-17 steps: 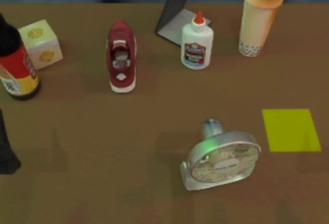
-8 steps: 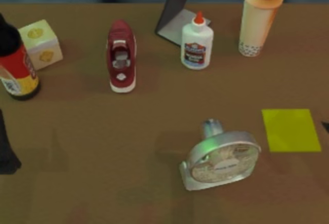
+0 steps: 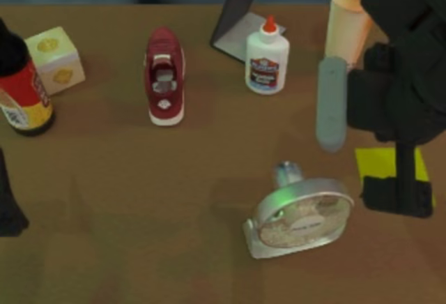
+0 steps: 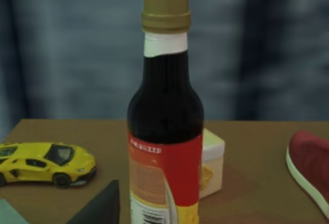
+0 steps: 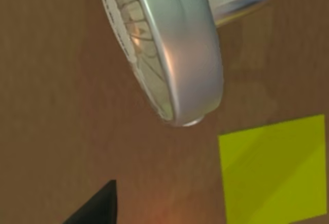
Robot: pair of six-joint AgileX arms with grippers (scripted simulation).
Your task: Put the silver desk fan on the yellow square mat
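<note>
- Right gripper [image 3: 397, 196] hangs over the flat yellow-green square mat [image 3: 380, 159] near the table's right edge; jaw opening cannot be told.
- Shiny silver round-grilled desk fan [image 3: 301, 217] stands untouched just beside the mat.

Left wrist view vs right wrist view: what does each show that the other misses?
Only the left wrist view: the dark sauce bottle up close, a yellow toy car, a pale cube behind the bottle, and the edge of the red shoe. Only the right wrist view: the silver desk fan and the yellow square mat, lying apart. Shared: the brown table.
</note>
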